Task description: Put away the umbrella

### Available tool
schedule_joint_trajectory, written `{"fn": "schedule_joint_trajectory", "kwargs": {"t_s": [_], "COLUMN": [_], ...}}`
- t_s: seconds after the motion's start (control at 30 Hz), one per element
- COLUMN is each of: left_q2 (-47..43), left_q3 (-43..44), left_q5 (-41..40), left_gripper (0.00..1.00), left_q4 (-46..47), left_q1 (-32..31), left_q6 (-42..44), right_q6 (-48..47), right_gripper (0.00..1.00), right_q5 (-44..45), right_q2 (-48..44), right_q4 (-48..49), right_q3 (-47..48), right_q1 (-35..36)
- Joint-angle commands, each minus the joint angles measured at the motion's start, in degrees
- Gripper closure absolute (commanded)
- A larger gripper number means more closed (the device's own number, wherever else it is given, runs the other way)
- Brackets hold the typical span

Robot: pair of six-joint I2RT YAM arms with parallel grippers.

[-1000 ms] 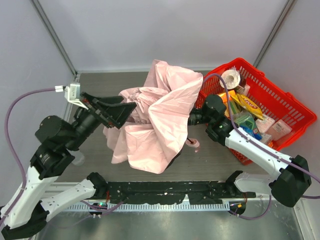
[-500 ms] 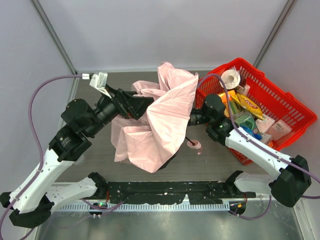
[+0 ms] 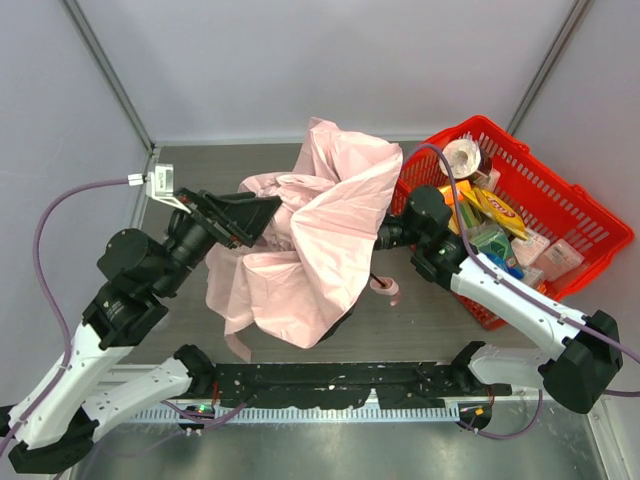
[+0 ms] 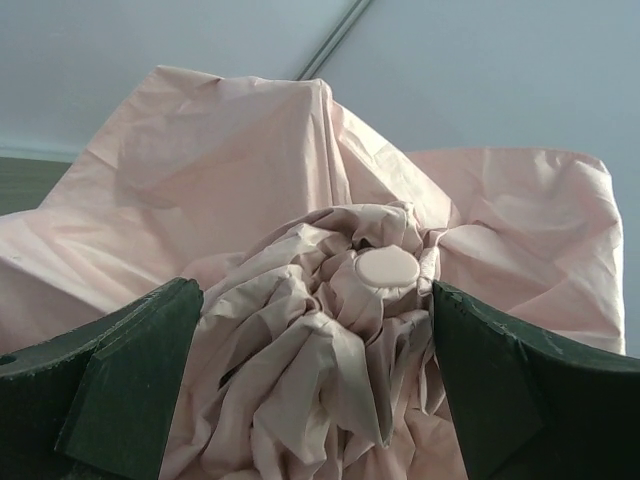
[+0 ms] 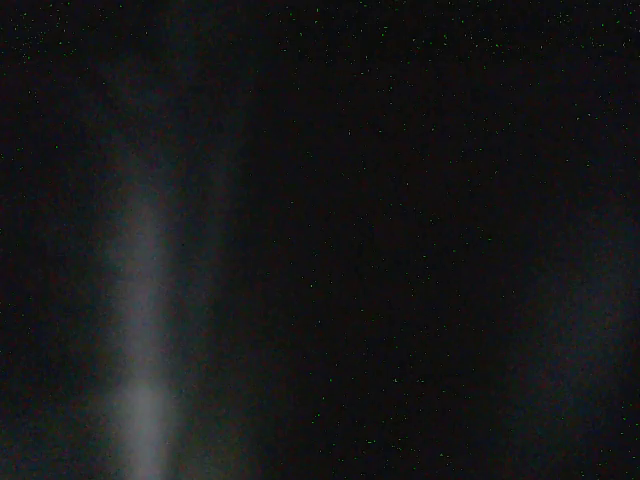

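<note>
Two left fingers (image 3: 250, 218), spread open, flank the capped tip of the umbrella (image 3: 320, 240) up above the table (image 3: 195, 165), its axis running toward the right fingers, which are buried under fabric, so I cannot tell their grip.

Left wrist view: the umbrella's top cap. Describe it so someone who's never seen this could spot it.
Pale pink umbrella fabric fills most of the left wrist view, between the two dark green fingers at the bottom corners. Where the crumpled folds bunch together in the middle sits the cap. It is a small smooth round disc, the only flat, unwrinkled patch among the creases.
</note>
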Motion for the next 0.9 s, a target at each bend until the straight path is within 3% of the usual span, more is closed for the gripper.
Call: {"fn": "schedule_joint_trajectory", "kwargs": {"t_s": [0.0, 0.17, 0.3, 0.4, 0.47, 0.57, 0.63, 0.67, 0.73, 0.77, 0.8, 0.87], "left_q2": [3.2, 5.5, 7.6, 7.4, 6.4, 4.9, 3.6, 2.9, 1.5, 0.9, 0.3, -0.6], "left_q3": [-0.3, -3.1, -2.8, -4.4, -6.2, -8.1, -9.5, -10.3, -11.4, -11.7, -11.8, -11.7], "left_q5": [3.3, 10.4, 9.7, 9.0, 9.2, 12.2, 14.3, 14.5, 11.7, 11.2, 11.0, 8.5], "left_gripper": [0.00, 0.00, 0.04, 0.24, 0.42, 0.80, 0.96, 1.00, 1.00, 1.00, 1.00, 1.00], "left_q4": [8.7, 20.3, 20.8, 23.1, 25.2, 26.9, 26.9, 26.4, 24.3, 23.6, 22.7, 21.3], "left_q1": [0.0, 0.1, 0.0, 0.0, 0.0, 0.0, 0.0, 0.0, 0.1, 0.5, 1.0, 1.5], "left_q6": [-3.0, -4.2, -4.4, -2.8, -0.2, 4.7, 9.1, 11.1, 14.2, 15.5, 16.4, 17.1], "right_q6": [-0.8, -0.9, -1.2, -1.8, -2.3, -1.0, 0.5, 1.8, 3.9, 4.7, 5.5, 7.2], "right_gripper": [1.00, 1.00, 1.00, 1.00, 1.00, 1.00, 0.99, 0.91, 0.68, 0.40, 0.25, 0.25], "right_q5": [0.3, 0.3, 0.2, 0.4, 1.0, 4.5, 7.9, 11.8, 20.1, 23.1, 27.0, 34.1], "right_q2": [-0.3, 0.0, -0.2, -0.8, -1.3, -3.6, -5.2, -5.6, -7.7, -9.5, -10.4, -13.3], "right_q4": [6.6, 6.5, 5.9, 4.3, 2.5, 1.3, -0.8, -3.6, -10.6, -12.7, -17.3, -24.4], "right_q3": [4.0, 4.0, 3.4, 2.9, 2.1, -0.3, -1.9, -2.7, -4.3, -5.1, -7.1, -11.0], "right_q1": [0.6, 1.1, 1.9, 2.8, 3.5, 4.0, 4.2, 4.3, 4.6, 4.6, 4.6, 4.5]}}
